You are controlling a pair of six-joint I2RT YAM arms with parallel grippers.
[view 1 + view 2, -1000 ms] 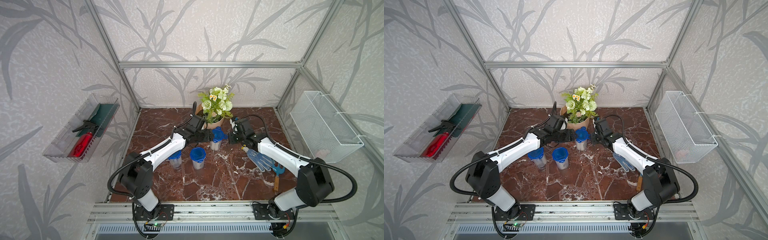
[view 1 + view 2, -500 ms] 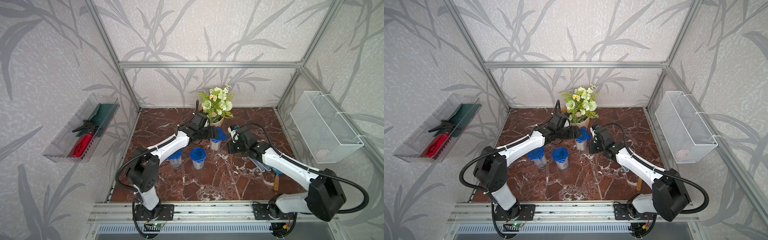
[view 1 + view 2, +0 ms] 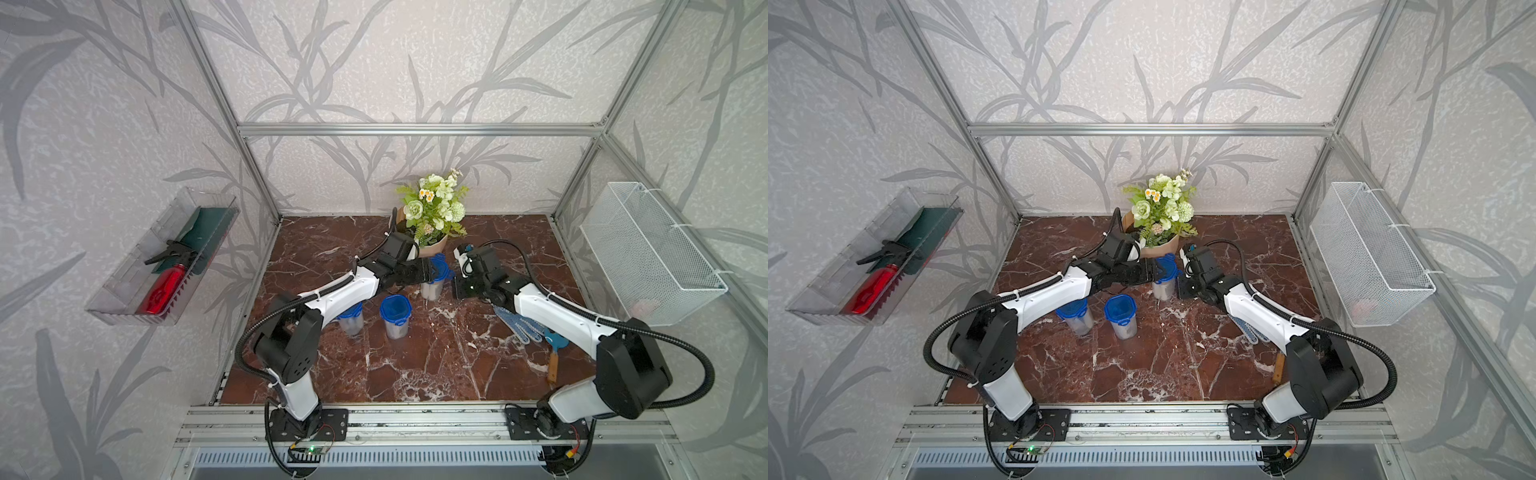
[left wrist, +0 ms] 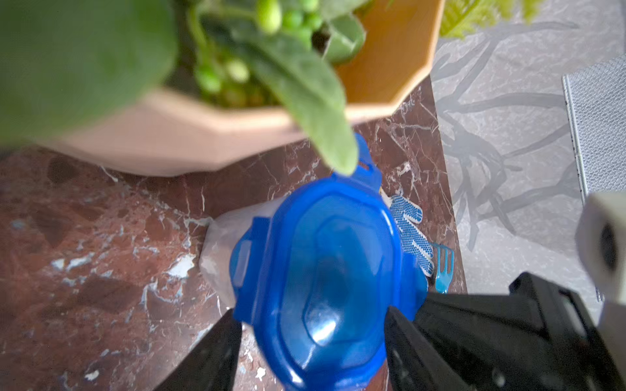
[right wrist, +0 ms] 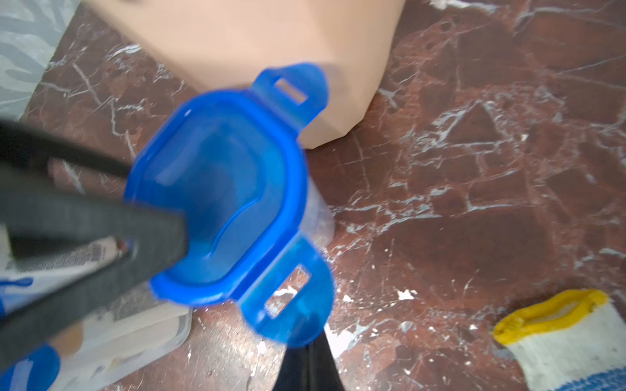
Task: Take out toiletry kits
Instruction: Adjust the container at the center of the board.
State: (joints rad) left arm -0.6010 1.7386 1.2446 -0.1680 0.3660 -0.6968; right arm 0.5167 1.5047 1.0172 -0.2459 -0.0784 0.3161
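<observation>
Since a second ago the left hand (image 3: 428,271) has slid right over the jar (image 3: 432,290) mid-frame by the flowerpot (image 3: 433,250). Its fingers are spread either side of the blue lid (image 4: 325,270); we cannot tell whether they touch it. The right hand (image 5: 307,365), pressed together, has shifted lower, just right of the jar. We see the toiletry kits (image 5: 71,262) only dimly inside lidded jars. A glove (image 3: 517,326) lies lower right on the bench (image 3: 415,365).
</observation>
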